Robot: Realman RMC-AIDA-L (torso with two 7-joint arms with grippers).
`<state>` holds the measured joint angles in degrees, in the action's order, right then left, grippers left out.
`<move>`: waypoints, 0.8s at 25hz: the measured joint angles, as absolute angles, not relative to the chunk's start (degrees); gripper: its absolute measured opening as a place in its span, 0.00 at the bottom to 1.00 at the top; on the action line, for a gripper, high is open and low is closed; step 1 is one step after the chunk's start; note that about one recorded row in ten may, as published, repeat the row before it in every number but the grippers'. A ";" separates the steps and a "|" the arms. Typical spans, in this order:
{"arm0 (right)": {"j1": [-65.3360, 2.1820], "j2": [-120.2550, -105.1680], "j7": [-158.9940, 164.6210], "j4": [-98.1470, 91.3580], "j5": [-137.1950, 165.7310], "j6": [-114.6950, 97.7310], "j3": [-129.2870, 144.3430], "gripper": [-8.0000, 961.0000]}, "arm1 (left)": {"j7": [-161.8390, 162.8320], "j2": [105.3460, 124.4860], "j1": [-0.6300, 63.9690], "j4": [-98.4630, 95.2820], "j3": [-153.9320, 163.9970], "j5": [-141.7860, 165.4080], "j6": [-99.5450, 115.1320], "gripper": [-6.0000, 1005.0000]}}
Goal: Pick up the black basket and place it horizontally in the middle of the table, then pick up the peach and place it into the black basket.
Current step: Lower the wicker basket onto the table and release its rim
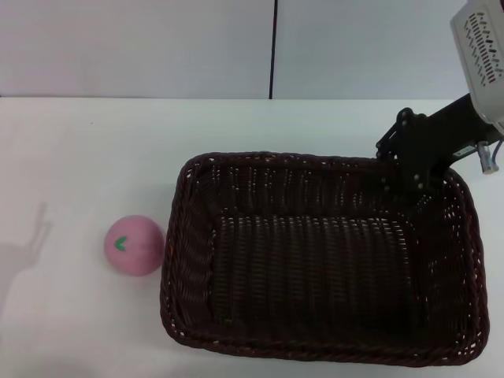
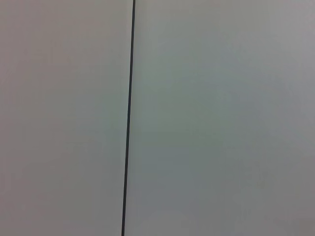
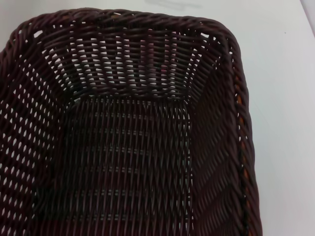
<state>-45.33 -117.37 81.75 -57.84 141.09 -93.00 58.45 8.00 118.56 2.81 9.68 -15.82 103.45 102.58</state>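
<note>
The black basket (image 1: pixel 176 236) lies flat on the white table (image 1: pixel 94 150), long side across, from the middle to the right. It is empty inside. The peach (image 1: pixel 134 245) sits on the table just left of the basket, a small gap from its left rim. My right gripper (image 1: pixel 417 175) is at the basket's far right corner, down at the braided rim. The right wrist view looks into the basket (image 3: pixel 123 17) and shows its woven floor and walls. My left gripper is out of view; only a shadow falls on the table at the far left.
A pale wall with a thin black vertical seam (image 1: pixel 274 47) stands behind the table; the left wrist view shows only this wall and its seam (image 2: pixel 129 118). The basket's near rim lies close to the table's front edge.
</note>
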 joint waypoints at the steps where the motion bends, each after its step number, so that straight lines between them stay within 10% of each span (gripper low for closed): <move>1: -45.31 -117.49 81.84 -58.13 141.24 -92.94 59.06 0.28 | 8.00 118.57 2.81 9.67 -15.82 103.45 102.58 0.84; 13: -43.99 -118.56 83.60 -60.86 141.13 -91.61 59.55 0.31 | 8.00 118.56 2.58 9.66 -15.82 103.45 102.73 0.84; 20: -37.18 -118.79 87.24 -73.21 131.81 -95.96 58.90 0.57 | 12.00 117.96 2.71 8.02 -11.73 103.62 102.76 0.84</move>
